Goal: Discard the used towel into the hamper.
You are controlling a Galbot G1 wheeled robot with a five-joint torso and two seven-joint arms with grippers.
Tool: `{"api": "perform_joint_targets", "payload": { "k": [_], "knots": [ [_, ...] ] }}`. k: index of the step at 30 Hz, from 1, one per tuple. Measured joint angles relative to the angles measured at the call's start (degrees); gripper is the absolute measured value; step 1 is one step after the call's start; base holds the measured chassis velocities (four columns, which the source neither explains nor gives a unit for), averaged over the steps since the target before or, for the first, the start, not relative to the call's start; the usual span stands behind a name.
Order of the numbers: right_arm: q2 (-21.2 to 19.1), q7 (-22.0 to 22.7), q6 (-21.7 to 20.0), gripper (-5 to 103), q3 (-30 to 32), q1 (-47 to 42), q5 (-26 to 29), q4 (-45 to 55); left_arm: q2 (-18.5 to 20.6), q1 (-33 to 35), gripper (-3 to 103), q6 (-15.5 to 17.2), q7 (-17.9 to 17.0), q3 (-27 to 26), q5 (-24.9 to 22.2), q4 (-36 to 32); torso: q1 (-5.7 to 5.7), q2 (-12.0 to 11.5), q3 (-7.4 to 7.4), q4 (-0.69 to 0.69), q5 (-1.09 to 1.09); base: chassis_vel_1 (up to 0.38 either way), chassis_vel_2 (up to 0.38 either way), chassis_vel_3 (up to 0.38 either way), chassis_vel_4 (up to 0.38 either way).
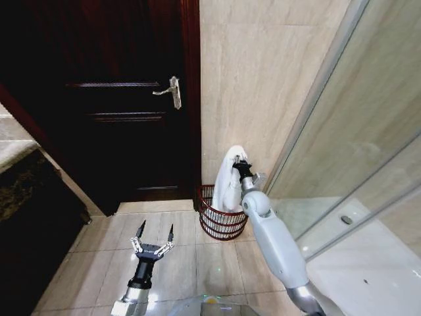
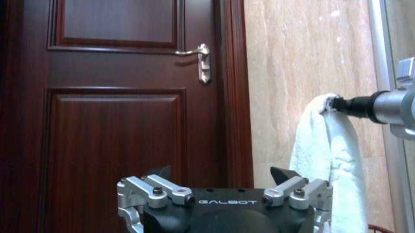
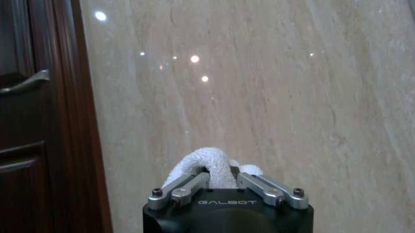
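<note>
Right pincer (image 1: 238,160): raised above the hamper (image 1: 220,220), clamped on the top fold of a white towel (image 1: 228,184). In the right wrist view the fingers (image 3: 190,187) are seen drawn together around a bunched loop of the towel (image 3: 206,165), with the beige marble wall (image 3: 259,97) close behind. In the left wrist view the same pincer (image 2: 337,104) is seen from the side, the towel (image 2: 327,160) hanging straight down from it in a long drape.

Hamper: round, dark reddish-brown open wire weave, stood on the tiled floor (image 1: 191,257) in the corner between the dark wooden door (image 1: 112,99) and the marble wall (image 1: 263,79), just beside the glass shower partition (image 1: 355,151). Contents: the lower end of the towel is seen reaching down past the rim; whether it touches the bottom cannot be told. No other contents can be made out through the weave. A sliver of the red rim (image 2: 382,228) is seen under the towel in the left wrist view.

Left pincer (image 1: 154,235): held low over the floor tiles, well apart from the hamper, fingers spread wide with nothing between them. In its own wrist view the spread fingers (image 2: 155,187) are pointed at the door (image 2: 116,121), below the silver lever handle (image 2: 199,58).
</note>
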Motion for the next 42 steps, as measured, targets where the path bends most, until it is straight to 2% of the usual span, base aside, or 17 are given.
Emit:
{"api": "perform_joint_targets", "payload": {
  "k": [7, 14, 19, 25, 29, 31, 36, 39, 40, 42],
  "knots": [
    [0.47, -2.61, 2.11, 5, 1.33, 1.59, 0.08, -6.85, 0.09, -1.15, 100, 0.37, -0.27, 1.33, 0.37, 0.45, 0.0, 0.0, 0.0, 0.0, 0.0, 0.0, 0.0, 0.0, 0.0],
    [1.8, -4.41, 5.16, 5, 1.78, 0.37, 0.02, -13.35, 0.65, -3.4, 100, 2.55, -1.29, 3.49, 1.34, -0.19, 0.0, 0.0, 0.0, -0.01, 0.01, 0.0, 0.0, 0.0, 0.0],
    [2.09, -4.62, 6.16, 5, 2.69, -0.4, 0.34, -16.63, 0.72, -4.05, 100, 3.36, -1.55, 4.51, 1.67, -0.21, 0.0, 0.0, 0.0, 0.0, 0.01, 0.0, 0.0, 0.0, 0.0],
    [1.73, -3.86, 6.08, 5, 2.98, -3.33, 1.05, -15.79, 0.74, -4.19, 100, 3.81, -1.79, 4.81, 1.83, 0.13, 0.0, 0.0, 0.01, -0.01, 0.01, 0.0, 0.0, 0.0, 0.0],
    [0.84, -1.39, 2.88, 5, 2.68, -7.69, 3.06, -10.98, 1.02, -4.18, 100, 4.11, -1.83, 4.81, 1.81, 0.7, 0.0, 0.01, 0.0, 0.0, 0.0, 0.0, 0.0, 0.0, 0.0],
    [-0.57, 0.53, -2.02, 5, 2.42, -9.69, 4.4, -6.96, 1.19, -4.57, 100, 4.53, -1.82, 4.95, 1.7, 1.03, 0.0, 0.01, 0.0, -0.01, 0.0, 0.0, 0.0, 0.0, 0.0],
    [-1.81, 2.46, -6.15, 5, 2.38, -10.34, 5.19, -4.34, 1.2, -5.07, 100, 5.05, -1.81, 5.21, 1.57, 1.15, 0.0, 0.01, 0.0, -0.01, 0.0, 0.0, 0.0, 0.0, 0.0],
    [-2.83, 5.55, -11.08, 5, 1.92, -10.13, 7.61, -2.68, 1.27, -5.79, 100, 5.85, -1.83, 5.32, 1.3, 1.01, 0.0, 0.01, 0.0, 0.0, 0.01, 0.0, 0.0, 0.0, 0.0],
    [-2.83, 5.55, -11.08, 5, 1.92, -10.13, 7.61, -2.68, 1.27, -5.79, 100, 5.85, -1.83, 5.32, 1.3, 1.01, 0.0, 0.01, 0.0, 0.0, 0.01, 0.0, 0.0, 0.0, 0.0],
    [-4.21, 7.38, -15.24, 5, 1.21, -10.52, 10.93, -0.83, 1.16, -5.94, 100, 6.15, -2.0, 5.25, 1.3, 0.74, 0.0, 0.01, 0.0, 0.0, 0.0, 0.0, 0.0, 0.0, 0.0]
  ]
}}
